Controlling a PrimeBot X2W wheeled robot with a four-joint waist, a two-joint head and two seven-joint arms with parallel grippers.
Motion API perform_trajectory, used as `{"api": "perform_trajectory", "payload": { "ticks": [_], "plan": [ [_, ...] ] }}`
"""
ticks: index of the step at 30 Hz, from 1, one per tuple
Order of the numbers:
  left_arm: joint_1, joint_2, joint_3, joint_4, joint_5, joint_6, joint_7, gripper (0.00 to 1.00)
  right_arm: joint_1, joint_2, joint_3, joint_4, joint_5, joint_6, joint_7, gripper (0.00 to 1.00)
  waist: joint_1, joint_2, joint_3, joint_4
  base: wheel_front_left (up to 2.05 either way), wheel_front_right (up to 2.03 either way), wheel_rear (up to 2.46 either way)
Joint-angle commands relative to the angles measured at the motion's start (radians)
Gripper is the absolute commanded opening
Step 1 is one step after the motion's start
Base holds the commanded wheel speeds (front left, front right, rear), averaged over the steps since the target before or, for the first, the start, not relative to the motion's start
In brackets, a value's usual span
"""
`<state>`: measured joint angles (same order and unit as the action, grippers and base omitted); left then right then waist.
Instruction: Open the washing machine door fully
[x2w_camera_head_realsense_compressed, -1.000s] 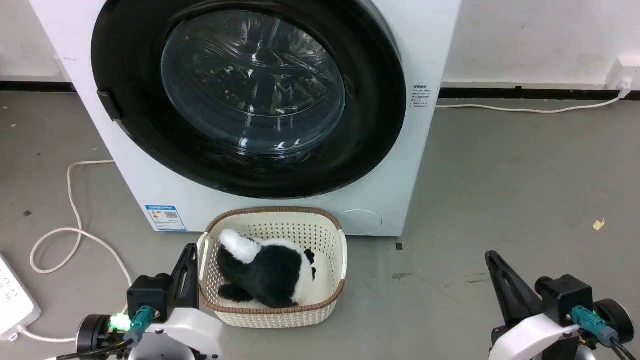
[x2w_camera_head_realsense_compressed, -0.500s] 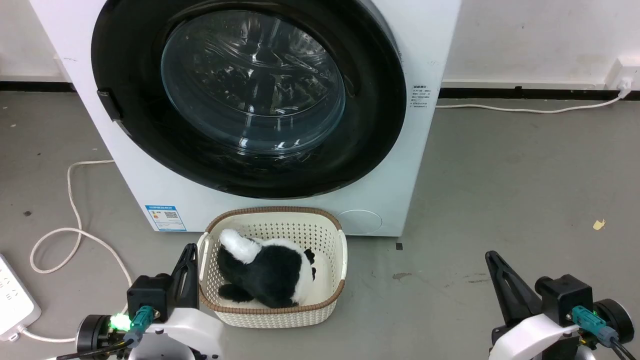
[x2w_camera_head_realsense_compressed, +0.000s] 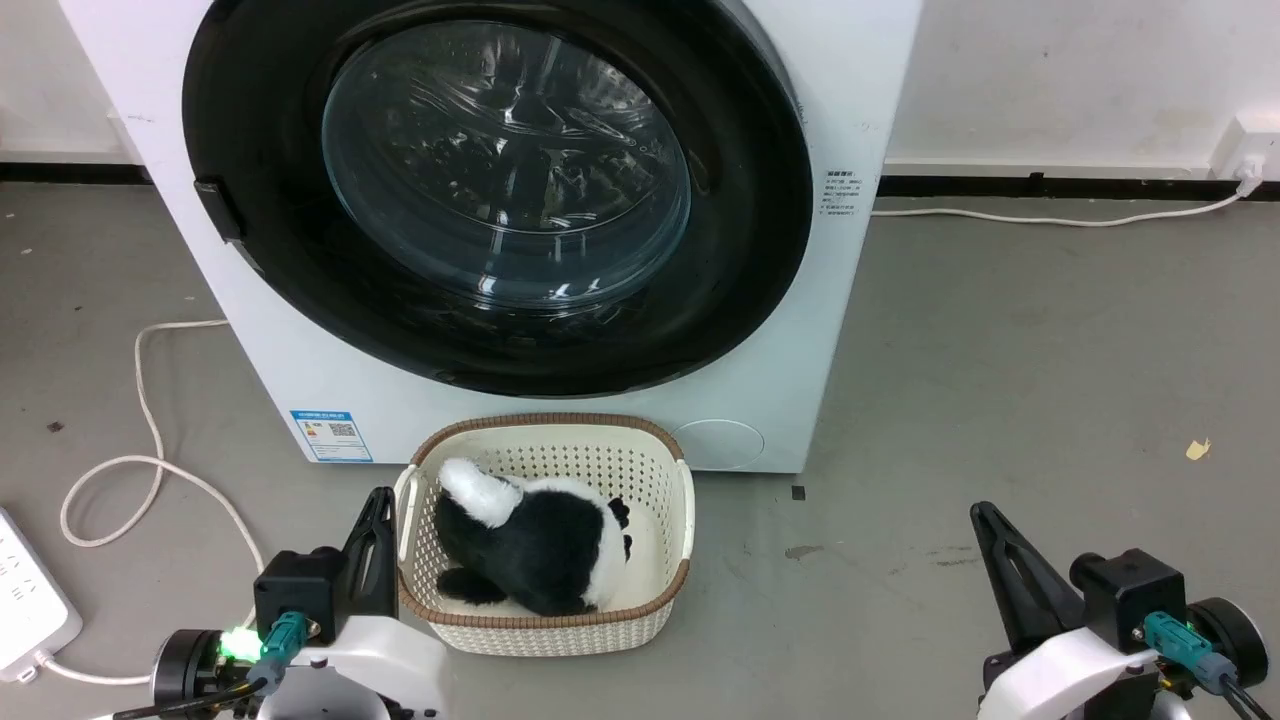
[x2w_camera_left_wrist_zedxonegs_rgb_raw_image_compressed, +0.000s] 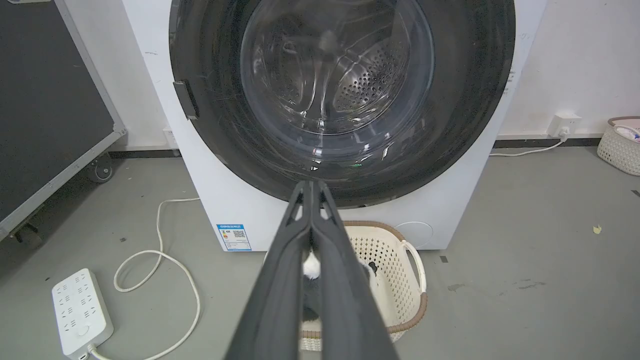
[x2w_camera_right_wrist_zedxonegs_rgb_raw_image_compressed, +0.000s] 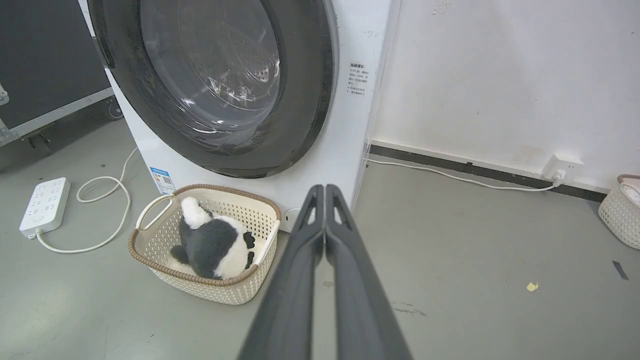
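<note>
The white washing machine stands ahead, its front covered by the round glossy black washing machine door, which lies flat against it with the bulging glass bowl at the centre. A small dark handle tab sits on the door's left edge. My left gripper rests low at the lower left, shut and empty, beside the basket. Low at the lower right my right gripper is shut and empty too. From the wrists, the left fingers and right fingers are pressed together, well short of the door.
A cream basket holding a black-and-white plush toy sits on the floor right before the machine. A white cable and power strip lie at the left. A dark wheeled case stands left of the machine; another basket at far right.
</note>
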<state>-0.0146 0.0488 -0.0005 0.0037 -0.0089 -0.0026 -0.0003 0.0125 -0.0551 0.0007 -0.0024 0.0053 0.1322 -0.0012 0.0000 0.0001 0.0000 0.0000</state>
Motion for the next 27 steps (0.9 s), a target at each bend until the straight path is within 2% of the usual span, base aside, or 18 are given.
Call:
{"api": "perform_trajectory", "payload": {
  "ticks": [1, 4, 5, 27],
  "plan": [
    [0.015, 0.001, 0.000, -0.004, 0.009, 0.003, 0.000, 0.00, -0.013, 0.005, -0.001, 0.002, -0.005, -0.002, 0.001, 0.00, 0.0000, -0.0001, 0.000, 0.000, 0.00, 0.00, 0.00],
    [0.015, 0.001, 0.000, -0.004, 0.009, 0.003, 0.000, 0.00, -0.013, 0.005, -0.001, 0.002, -0.005, -0.002, 0.001, 0.00, 0.0000, -0.0001, 0.000, 0.000, 0.00, 0.00, 0.00],
    [0.000, 0.000, 0.000, 0.000, 0.000, 0.000, 0.000, 1.00, 0.000, 0.000, 0.000, 0.000, 0.000, 0.000, 0.000, 1.00, 0.0000, -0.0001, 0.000, 0.000, 0.00, 0.00, 0.00],
    [-0.007, 0.000, -0.029, 0.000, -0.009, 0.019, -0.037, 1.00, -0.011, -0.002, -0.003, -0.002, 0.019, 0.000, -0.037, 1.00, 0.0000, -0.0001, 0.024, 0.006, 0.00, 0.00, 0.00]
  ]
}}
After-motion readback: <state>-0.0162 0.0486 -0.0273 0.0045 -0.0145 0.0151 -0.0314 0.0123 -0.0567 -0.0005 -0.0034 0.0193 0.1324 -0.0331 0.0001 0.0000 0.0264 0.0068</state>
